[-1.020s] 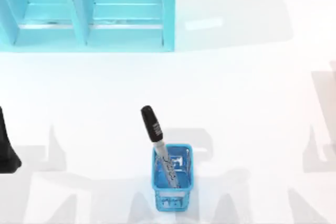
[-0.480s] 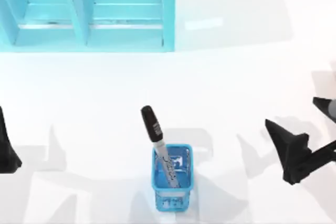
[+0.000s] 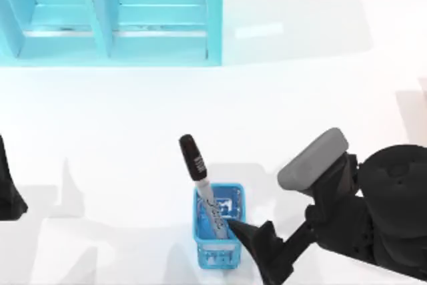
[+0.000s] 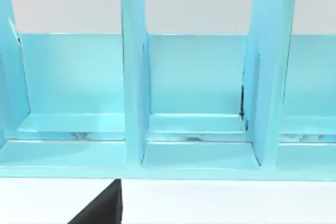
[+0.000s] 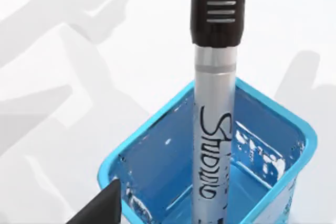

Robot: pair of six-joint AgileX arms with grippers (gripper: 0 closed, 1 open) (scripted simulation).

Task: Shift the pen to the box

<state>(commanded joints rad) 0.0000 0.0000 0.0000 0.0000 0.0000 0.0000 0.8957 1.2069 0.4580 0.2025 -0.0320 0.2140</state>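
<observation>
Nearest the front edge of the bench (image 3: pixel 133 111), the right gripper (image 3: pixel 248 241) sat just beside the small blue cup (image 3: pixel 219 228), its fingers (image 3: pixel 240 231) spread apart and empty. This looked like the approach step. The pen (image 3: pixel 200 178) stood leaning in that cup, black cap up. Next it would need closing on the barrel and lifting clear toward the far turquoise box (image 3: pixel 113 15). The left gripper (image 3: pixel 8 185) sat parked at the left edge; its fingers I could not tell.

The pen (image 3: pixel 200 178) stands tilted inside the cup (image 3: pixel 218 251), near the table's (image 3: pixel 300 85) front edge at its middle. Just right of the cup sits the right gripper (image 3: pixel 257 248), and the left gripper (image 3: pixel 8 195) waits at the left edge. The box (image 3: pixel 110 15) lies along the back edge, toward the left corner.
</observation>
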